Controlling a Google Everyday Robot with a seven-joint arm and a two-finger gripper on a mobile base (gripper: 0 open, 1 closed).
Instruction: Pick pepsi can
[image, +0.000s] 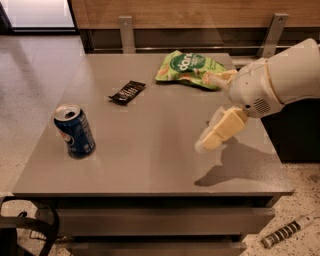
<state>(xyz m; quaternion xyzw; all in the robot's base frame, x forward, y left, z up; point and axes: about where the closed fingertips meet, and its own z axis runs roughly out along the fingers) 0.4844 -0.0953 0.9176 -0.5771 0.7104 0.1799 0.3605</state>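
Over the right side of the table (150, 165), gripper (207, 111) hangs open and empty, well apart from the can (75, 131), which stands upright near the front-left corner. Reach step: sweep left across the bare top, clear of wrapper (127, 92) and bag (187, 67). Straddle the can mid-body before closing, since it'll likely tip if clipped.
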